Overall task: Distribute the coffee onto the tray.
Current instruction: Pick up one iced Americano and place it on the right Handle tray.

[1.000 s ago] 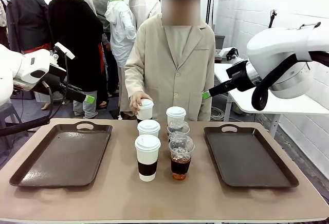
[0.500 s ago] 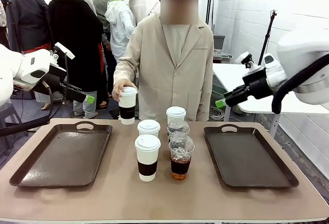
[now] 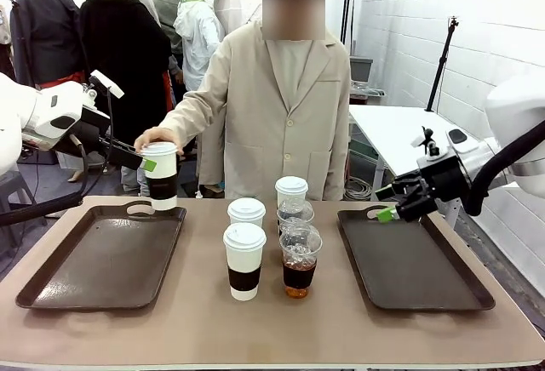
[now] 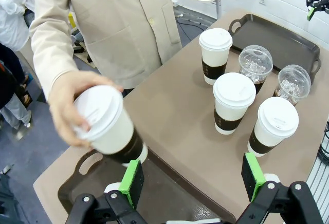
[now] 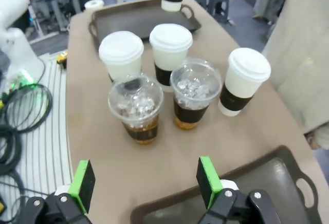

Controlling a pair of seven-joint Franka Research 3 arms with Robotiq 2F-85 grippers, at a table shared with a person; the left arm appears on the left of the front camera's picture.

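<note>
On the surface (image 3: 255,328), the L tray (image 3: 85,277) and R tray (image 3: 417,277) are seen bare, w/ paper cups (image 3: 244,260) and iced coffees (image 3: 300,260) grouped between them. One sleeved cup (image 4: 105,126) is held by the person's hand (image 4: 64,106) over the L tray's far rim, just ahead of the left end effector (image 4: 193,175), jaws spread, nothing gripped; the right end effector (image 5: 145,178) is likewise released, above the R tray's far corner. Risk is judged to lie in a handover: w/ closure mistimed or off-centre, the cup could be crushed, dropped, or fingers pinched.
</note>
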